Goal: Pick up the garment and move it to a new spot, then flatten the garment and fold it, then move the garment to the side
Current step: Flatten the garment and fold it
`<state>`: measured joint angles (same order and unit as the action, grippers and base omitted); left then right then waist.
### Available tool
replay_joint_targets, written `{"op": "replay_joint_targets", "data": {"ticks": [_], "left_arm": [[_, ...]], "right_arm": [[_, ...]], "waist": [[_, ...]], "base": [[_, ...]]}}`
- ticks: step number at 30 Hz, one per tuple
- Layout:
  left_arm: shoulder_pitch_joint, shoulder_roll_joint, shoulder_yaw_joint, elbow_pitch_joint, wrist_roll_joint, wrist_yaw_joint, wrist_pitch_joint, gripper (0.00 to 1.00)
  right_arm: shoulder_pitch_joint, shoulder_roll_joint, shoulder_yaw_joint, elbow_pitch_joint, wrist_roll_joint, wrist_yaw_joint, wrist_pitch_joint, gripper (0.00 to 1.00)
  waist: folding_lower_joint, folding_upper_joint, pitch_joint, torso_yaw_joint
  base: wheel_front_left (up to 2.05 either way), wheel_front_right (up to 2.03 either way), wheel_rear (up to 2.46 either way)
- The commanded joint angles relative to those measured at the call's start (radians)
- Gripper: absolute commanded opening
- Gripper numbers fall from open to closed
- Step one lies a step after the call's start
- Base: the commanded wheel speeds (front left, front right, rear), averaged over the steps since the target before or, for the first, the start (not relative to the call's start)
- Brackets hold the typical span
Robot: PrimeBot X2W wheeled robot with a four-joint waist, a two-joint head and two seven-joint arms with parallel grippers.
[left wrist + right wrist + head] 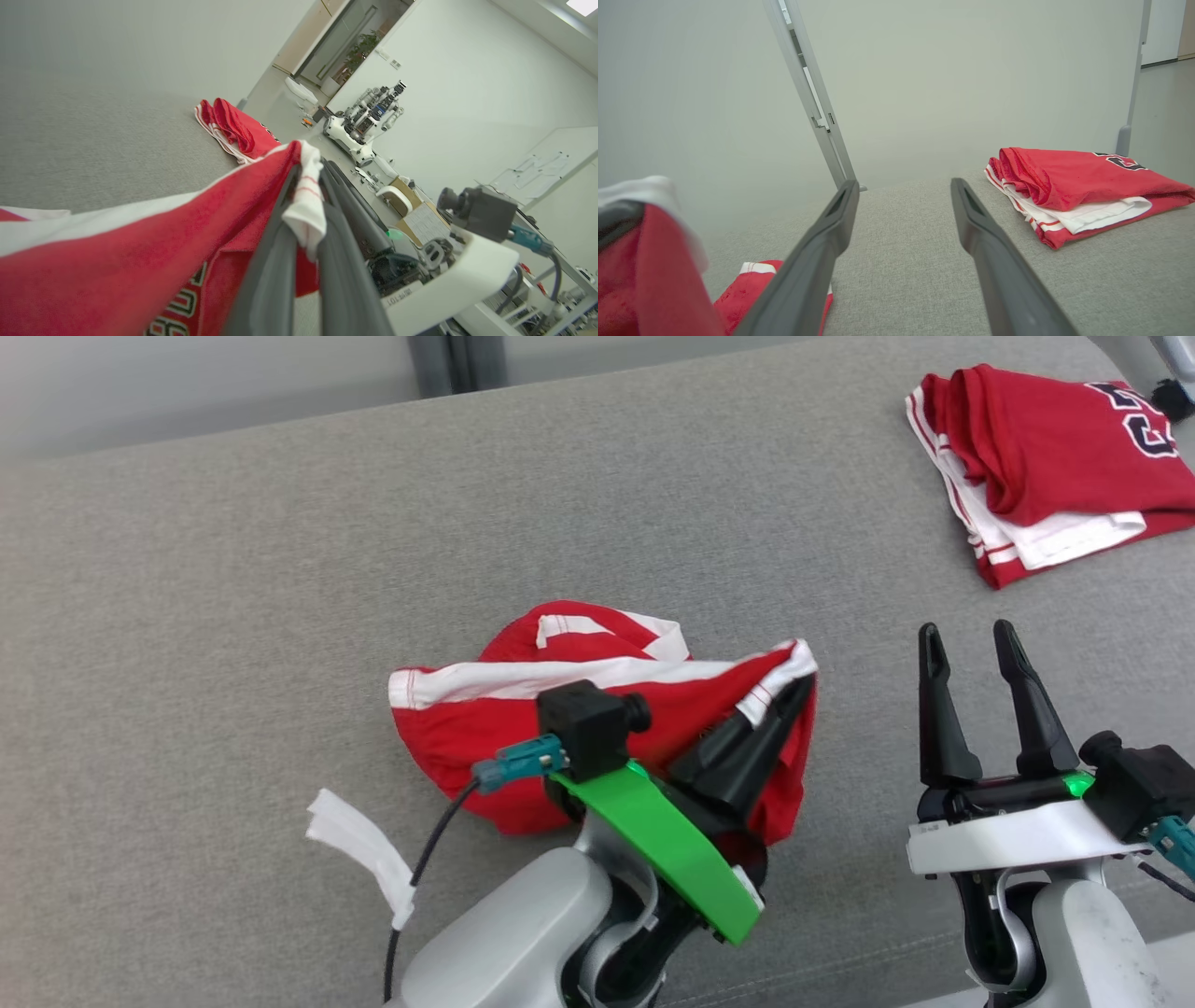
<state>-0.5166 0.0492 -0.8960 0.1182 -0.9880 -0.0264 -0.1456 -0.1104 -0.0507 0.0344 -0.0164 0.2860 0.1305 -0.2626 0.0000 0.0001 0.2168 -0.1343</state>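
- Head view: the garment (pixel 485 709) lies bunched on the grey surface (pixel 233 569), front and centre. The left gripper (pixel 794 691) is pressed together on its white hem (pixel 789 663), holding that corner raised. The right gripper (pixel 965 633) stands spread and empty to the right. A folded jersey (pixel 1036 457) lies at the far right.
- Left wrist view: the hem is pinched between both fingers (pixel 275 261), and red cloth drapes away to the left.
- Right wrist view: spread fingers over bare surface, with the jersey beyond on the right.
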Motion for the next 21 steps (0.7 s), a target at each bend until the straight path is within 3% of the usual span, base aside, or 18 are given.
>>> {"op": "replay_joint_targets", "data": {"ticks": [1, 5, 10, 17, 21], "left_arm": [[-0.048, 0.002, -0.042, 0.007, -0.035, -0.011, -0.016, 1.00], [-0.135, 0.004, -0.130, -0.008, -0.123, 0.002, -0.063, 1.00], [-0.208, 0.008, -0.144, -0.009, -0.074, 0.054, -0.092, 1.00], [-0.215, 0.189, -0.119, 0.072, 0.090, 0.219, -0.092, 1.00], [-0.253, 0.237, -0.145, 0.183, 0.118, 0.268, -0.004, 1.00]], "right_arm": [[-0.008, 0.001, -0.012, -0.001, 0.002, 0.001, -0.002, 1.00], [0.008, 0.000, -0.046, 0.001, 0.004, 0.001, -0.002, 1.00], [0.037, 0.000, -0.066, 0.003, 0.003, 0.001, -0.002, 1.00], [0.055, 0.000, -0.047, 0.007, -0.007, 0.001, -0.002, 1.00], [0.038, -0.001, -0.029, 0.007, -0.015, 0.000, -0.002, 1.00]], "waist": [[0.0000, -0.0001, 0.050, -0.078], [0.0000, -0.0001, 0.042, -0.094], [0.0000, -0.0001, 0.012, -0.056], [0.0000, -0.0001, -0.038, 0.011], [0.0000, -0.0001, -0.042, 0.017]], "base": [[0.00, 0.00, 0.00], [0.00, 0.00, 0.00], [0.00, 0.00, 0.00], [0.00, 0.00, 0.00], [0.00, 0.00, 0.00]]}}
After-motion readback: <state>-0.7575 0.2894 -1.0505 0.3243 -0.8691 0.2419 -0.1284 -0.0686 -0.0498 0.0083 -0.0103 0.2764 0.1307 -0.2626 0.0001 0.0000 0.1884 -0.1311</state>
